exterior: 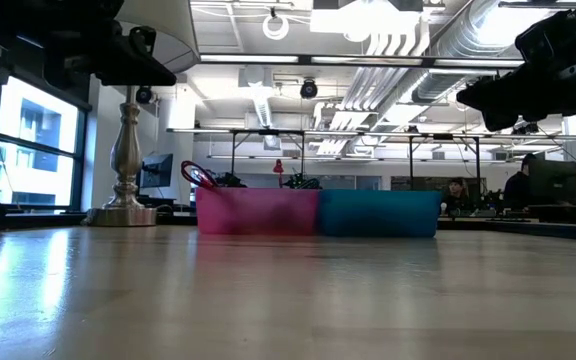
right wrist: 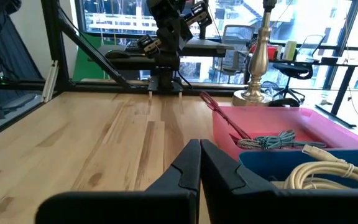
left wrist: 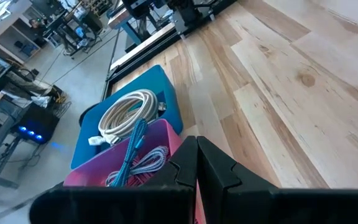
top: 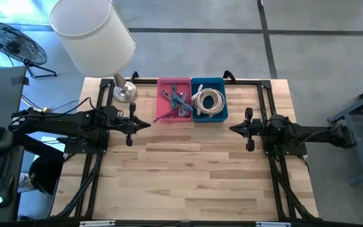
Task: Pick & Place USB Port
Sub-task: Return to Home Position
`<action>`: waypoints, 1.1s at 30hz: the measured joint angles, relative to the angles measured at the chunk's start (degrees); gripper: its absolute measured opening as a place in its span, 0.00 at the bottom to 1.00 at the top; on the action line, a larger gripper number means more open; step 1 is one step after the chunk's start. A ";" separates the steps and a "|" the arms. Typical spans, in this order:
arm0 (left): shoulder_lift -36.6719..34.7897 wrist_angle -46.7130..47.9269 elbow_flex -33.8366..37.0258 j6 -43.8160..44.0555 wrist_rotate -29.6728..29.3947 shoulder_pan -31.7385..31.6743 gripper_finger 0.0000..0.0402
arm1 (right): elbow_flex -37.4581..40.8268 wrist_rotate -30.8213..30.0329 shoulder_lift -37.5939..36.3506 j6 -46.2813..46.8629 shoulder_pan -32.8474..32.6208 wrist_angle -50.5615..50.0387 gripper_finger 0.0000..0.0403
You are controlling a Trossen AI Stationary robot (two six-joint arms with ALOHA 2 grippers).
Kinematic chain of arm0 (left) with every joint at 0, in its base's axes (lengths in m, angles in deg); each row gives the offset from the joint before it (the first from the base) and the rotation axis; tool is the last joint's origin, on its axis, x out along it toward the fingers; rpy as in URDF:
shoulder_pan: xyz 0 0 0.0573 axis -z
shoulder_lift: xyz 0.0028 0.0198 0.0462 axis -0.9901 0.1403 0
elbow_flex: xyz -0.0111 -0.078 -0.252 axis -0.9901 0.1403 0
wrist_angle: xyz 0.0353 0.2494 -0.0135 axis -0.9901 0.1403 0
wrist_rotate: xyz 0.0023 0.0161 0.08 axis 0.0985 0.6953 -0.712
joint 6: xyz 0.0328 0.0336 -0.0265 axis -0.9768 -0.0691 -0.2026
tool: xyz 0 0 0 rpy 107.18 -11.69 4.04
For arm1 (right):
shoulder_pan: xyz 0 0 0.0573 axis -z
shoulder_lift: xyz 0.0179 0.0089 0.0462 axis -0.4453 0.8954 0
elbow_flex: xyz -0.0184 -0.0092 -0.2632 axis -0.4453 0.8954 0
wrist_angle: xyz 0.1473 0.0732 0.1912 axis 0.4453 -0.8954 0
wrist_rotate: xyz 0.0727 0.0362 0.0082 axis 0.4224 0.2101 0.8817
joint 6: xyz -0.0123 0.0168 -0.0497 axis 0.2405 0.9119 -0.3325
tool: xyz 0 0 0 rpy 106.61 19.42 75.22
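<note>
A pink bin with several blue, grey and red cables and a blue bin with a coiled white cable stand side by side at the table's far edge. The coil also shows in the left wrist view, and both bins in the right wrist view. My left gripper hovers just left of the pink bin's near corner, shut and empty. My right gripper hovers right of and nearer than the blue bin, shut and empty. Both arms are above the table in the low view.
A silver lamp base with a large white shade stands at the far left corner, left of the pink bin. A black frame borders the table. Bare wood spreads over the near half.
</note>
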 joint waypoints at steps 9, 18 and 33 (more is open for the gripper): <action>0.00 0.03 0.00 0.68 0.08 0.00 0.00 | 0.00 -0.07 0.00 -0.09 0.00 -1.93 0.00; 0.02 -0.81 -0.02 0.38 0.17 0.00 0.00 | 0.00 -0.09 0.00 -0.09 0.00 -2.14 0.00; 0.02 -1.31 -0.02 1.88 2.73 0.02 0.00 | 0.02 -0.20 -11.87 -0.09 -2.21 -2.62 0.00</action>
